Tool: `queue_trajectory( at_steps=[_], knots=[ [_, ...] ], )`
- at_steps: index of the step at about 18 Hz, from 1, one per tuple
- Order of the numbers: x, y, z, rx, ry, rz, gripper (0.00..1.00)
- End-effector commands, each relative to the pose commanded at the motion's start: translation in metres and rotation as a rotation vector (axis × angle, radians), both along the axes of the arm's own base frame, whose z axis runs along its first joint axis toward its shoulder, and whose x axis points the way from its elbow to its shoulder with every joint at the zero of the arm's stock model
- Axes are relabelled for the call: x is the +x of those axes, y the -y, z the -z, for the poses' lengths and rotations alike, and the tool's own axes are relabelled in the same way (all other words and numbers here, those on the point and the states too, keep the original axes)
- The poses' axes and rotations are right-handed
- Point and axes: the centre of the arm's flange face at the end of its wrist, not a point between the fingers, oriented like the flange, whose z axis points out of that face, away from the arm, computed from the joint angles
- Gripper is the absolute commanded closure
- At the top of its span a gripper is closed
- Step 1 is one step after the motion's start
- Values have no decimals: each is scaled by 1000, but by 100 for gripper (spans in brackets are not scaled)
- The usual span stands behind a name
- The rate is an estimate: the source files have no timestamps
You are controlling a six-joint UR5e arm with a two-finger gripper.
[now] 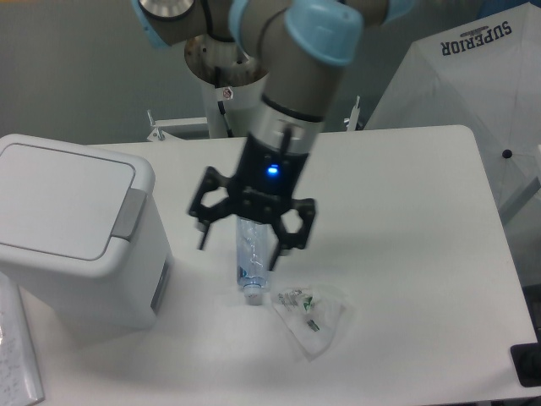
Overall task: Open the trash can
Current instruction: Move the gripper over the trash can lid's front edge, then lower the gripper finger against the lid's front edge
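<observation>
Risk here lies mostly in the path: the gripper (pixel 238 244) hangs wide and empty in mid-frame, directly over the clear plastic bottle (pixel 251 248) lying on the worktop (pixel 406 220). Dropping low while crossing could clip or roll that bottle, or drag the crumpled clear wrapper (pixel 310 314) just beside its cap. The trash can (pixel 76 228) sits at the left edge, lid shut, grey push tab (pixel 128 213) facing the gripper; an off-centre press might shove the can sideways instead. Legible writing: "SUPERIOR" on the white panel (pixel 478 38), upper right.
</observation>
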Motion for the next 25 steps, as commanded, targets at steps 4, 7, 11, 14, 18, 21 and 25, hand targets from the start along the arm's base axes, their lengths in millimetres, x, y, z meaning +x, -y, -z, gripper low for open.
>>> queue_trajectory(
  at_steps=[4, 7, 11, 14, 18, 21, 25],
  knots=[
    [13, 11, -1, 1, 2, 4, 0],
    [20, 8, -5, 7, -3, 14, 0],
    [25, 5, -4, 5, 1, 22, 0],
    [27, 5, -4, 5, 3, 25, 0],
    [31, 4, 2, -5, 9, 31, 0],
    [33, 2, 4, -11, 10, 32, 0],
    [33, 2, 4, -10, 11, 33, 0]
  ],
)
